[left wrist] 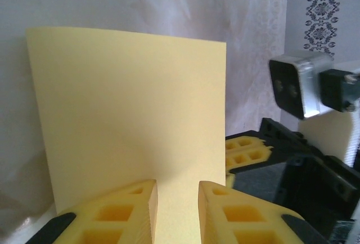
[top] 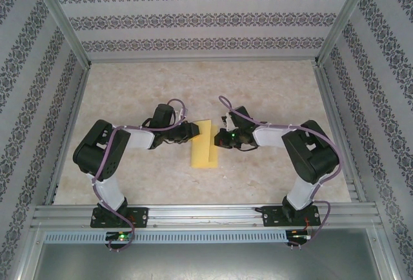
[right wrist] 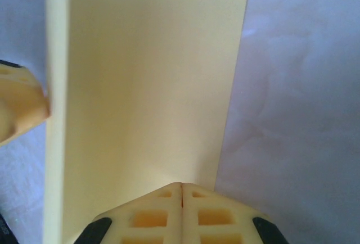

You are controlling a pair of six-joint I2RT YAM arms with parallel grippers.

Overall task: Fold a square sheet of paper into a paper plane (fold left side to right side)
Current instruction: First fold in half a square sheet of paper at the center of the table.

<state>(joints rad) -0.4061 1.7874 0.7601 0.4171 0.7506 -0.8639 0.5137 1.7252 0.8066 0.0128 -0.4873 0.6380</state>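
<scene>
At the bottom of the left wrist view, the left gripper [left wrist: 177,213] is seen with its fingers apart. A narrow gap is left between them, and the sheet of paper [left wrist: 129,114] is raised off the table and runs up the frame.

At the bottom of the right wrist view, the right gripper [right wrist: 181,213] is seen with its fingers pressed together over the paper. Whether an edge is nipped between them cannot be told.

In the top view the paper is found at the centre of the table [top: 271,86] as a narrow upright rectangle. The left gripper is at its upper left edge and the right gripper is at its right edge.

It is judged that the left half is not yet laid flat over the right and that the crease has yet to be set. A paler strip along the left of the right wrist frame suggests the edges may not lie flush, so this should be checked first.

The paper is best pinned on one side while the fold is pressed from the bottom of the frame towards the top. Only light pressure should be used, since thin paper is easily skidded or buckled.
</scene>
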